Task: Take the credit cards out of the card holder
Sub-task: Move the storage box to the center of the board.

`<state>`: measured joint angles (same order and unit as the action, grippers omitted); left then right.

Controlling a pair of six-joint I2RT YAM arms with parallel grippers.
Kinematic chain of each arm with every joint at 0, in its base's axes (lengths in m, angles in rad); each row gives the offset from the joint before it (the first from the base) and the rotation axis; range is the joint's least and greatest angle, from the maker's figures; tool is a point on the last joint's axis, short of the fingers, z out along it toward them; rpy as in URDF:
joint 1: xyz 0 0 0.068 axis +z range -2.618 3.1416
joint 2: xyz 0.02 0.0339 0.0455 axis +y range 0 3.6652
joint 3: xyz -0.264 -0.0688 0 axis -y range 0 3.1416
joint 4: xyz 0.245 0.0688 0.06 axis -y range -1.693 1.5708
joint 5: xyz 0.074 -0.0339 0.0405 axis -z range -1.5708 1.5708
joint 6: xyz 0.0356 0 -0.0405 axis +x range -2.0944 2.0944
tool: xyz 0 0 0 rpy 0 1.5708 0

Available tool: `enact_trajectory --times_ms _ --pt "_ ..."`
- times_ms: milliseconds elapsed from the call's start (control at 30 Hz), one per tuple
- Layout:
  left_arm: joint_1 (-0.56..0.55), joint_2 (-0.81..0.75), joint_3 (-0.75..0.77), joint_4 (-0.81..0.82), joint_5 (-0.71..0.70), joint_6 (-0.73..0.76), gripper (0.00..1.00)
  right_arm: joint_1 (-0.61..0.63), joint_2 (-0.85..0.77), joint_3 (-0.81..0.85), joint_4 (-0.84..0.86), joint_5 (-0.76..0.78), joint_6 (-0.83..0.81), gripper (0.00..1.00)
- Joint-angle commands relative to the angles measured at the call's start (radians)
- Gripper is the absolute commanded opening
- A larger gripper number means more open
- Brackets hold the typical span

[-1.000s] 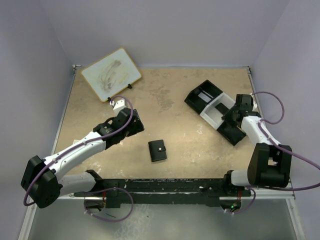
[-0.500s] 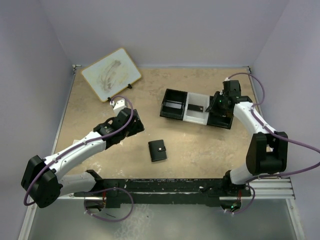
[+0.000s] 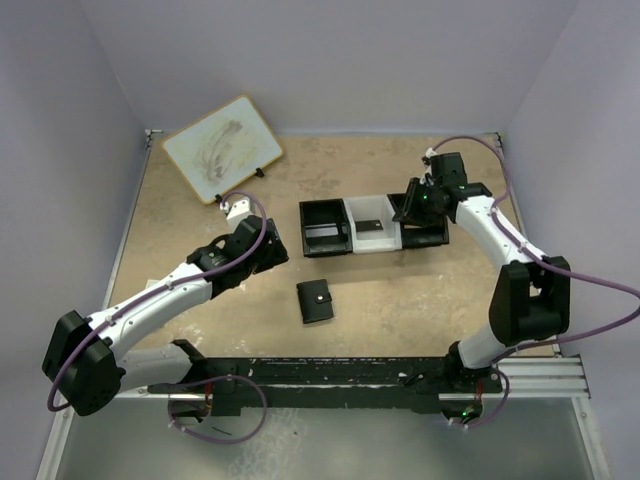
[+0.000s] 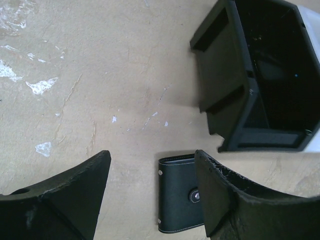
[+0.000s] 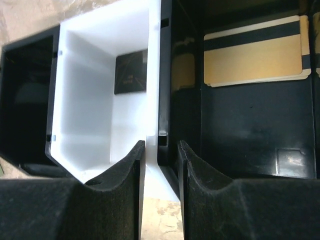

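Spread wide above the table [image 3: 190, 215]: the left pincer [image 3: 272, 252], with both dark fingers [image 4: 70, 200] low in its wrist view and bare table and part of the card holder between them. Just ahead of this pincer, close beside one finger and partly hidden behind it: the card holder [image 4: 179, 200], black, folded shut, flat on the table, small pale stud [image 4: 194, 196] facing up. Seen from above, near the left pincer but not touching it, a little toward the near edge.

Further ahead of the left pincer: the tray [image 3: 325, 228], long, with three compartments, black, white, black. Nearest to this pincer, one black end compartment; inside too dark to tell.

Pressed together on an inner wall of the tray: the right pincer [image 5: 160, 160]. One finger on the white side of that wall, the other on the black side, both tight against it.

To the white side of the right pincer, on the floor of the middle compartment: the dark card [image 5: 131, 72], lying flat. To the black side, in the end compartment under this pincer: the tan card [image 5: 255, 57], pale, with a dark stripe along its far edge, flat on the floor close to the far wall. Both cards well apart from the card holder.

Far beyond the left pincer, at the back corner of the table: a white board [image 3: 222, 148], smudged, leaning on a small stand.
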<state>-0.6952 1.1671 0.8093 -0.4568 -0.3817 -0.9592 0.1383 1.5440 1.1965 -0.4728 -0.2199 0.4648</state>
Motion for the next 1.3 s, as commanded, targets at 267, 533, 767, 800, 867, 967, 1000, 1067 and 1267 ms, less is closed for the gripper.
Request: enact_trajectory --times_ms 267,533,767,800,867,967,1000,1067,1267 --pt "-0.003 -0.031 -0.007 -0.012 -0.012 -0.012 0.66 0.156 0.017 -0.032 0.22 0.082 0.199 0.15" --pt "-0.003 -0.055 -0.032 -0.033 -0.019 -0.015 0.66 0.268 0.086 -0.061 0.315 0.14 0.27 0.15" --pt "-0.003 -0.104 -0.062 -0.063 -0.043 -0.024 0.66 0.287 0.12 -0.044 0.312 0.165 0.241 0.15" --pt "-0.003 -0.109 -0.067 -0.065 -0.043 -0.026 0.66 0.286 0.123 -0.043 0.31 0.168 0.235 0.15" --pt "-0.003 -0.113 -0.074 -0.066 -0.043 -0.031 0.66 0.287 0.126 -0.043 0.304 0.175 0.218 0.17" --pt "-0.002 -0.111 -0.075 -0.065 -0.038 -0.032 0.66 0.287 0.134 -0.026 0.278 0.21 0.182 0.18" --pt "-0.002 -0.11 -0.075 -0.065 -0.037 -0.03 0.66 0.286 0.14 -0.016 0.258 0.221 0.172 0.19" --pt "-0.003 -0.111 -0.074 -0.066 -0.037 -0.028 0.66 0.287 0.148 0.001 0.237 0.232 0.148 0.19" --pt "-0.002 -0.113 -0.078 -0.067 -0.039 -0.029 0.66 0.287 0.148 0.015 0.208 0.224 0.109 0.19"
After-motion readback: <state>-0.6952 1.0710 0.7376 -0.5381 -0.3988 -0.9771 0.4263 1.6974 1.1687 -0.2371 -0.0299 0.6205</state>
